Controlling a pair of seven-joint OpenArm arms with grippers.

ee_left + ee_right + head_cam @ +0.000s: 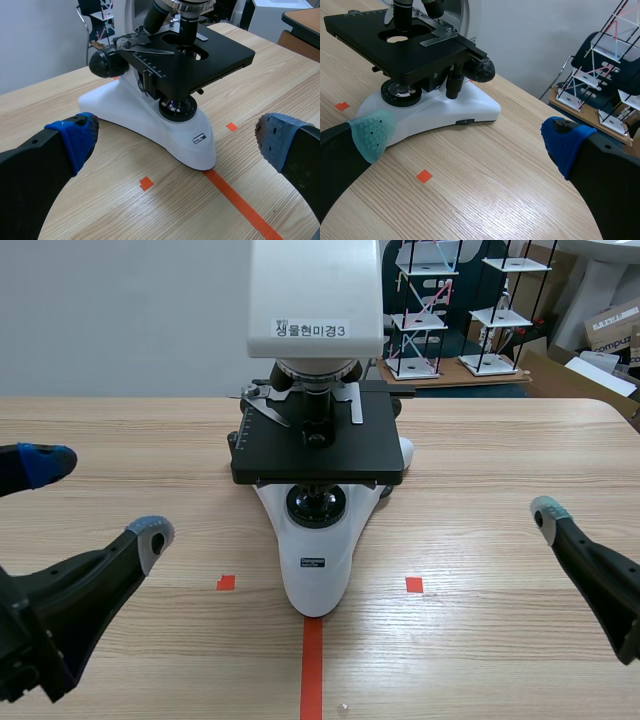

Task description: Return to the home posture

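Observation:
A white microscope (318, 550) with a black stage (330, 450) stands at the middle of the wooden table, on the orange-red tape line. My left gripper (98, 498) hovers low at the near left, open and holding nothing. In the left wrist view the left gripper (175, 139) frames the microscope (145, 115) just ahead of its spread blue pads. Of my right arm, the scene view shows only one finger with its pad (550, 512), at the near right. The right gripper (467, 139) is open and bare, with the microscope (435, 107) ahead of one finger.
Behind the table's far right edge stand wire model racks (420, 310) on a low board, and cardboard boxes (612, 328). One rack (600, 75) sits beyond the table edge, ahead of my right gripper. Bare wood lies on both sides of the microscope.

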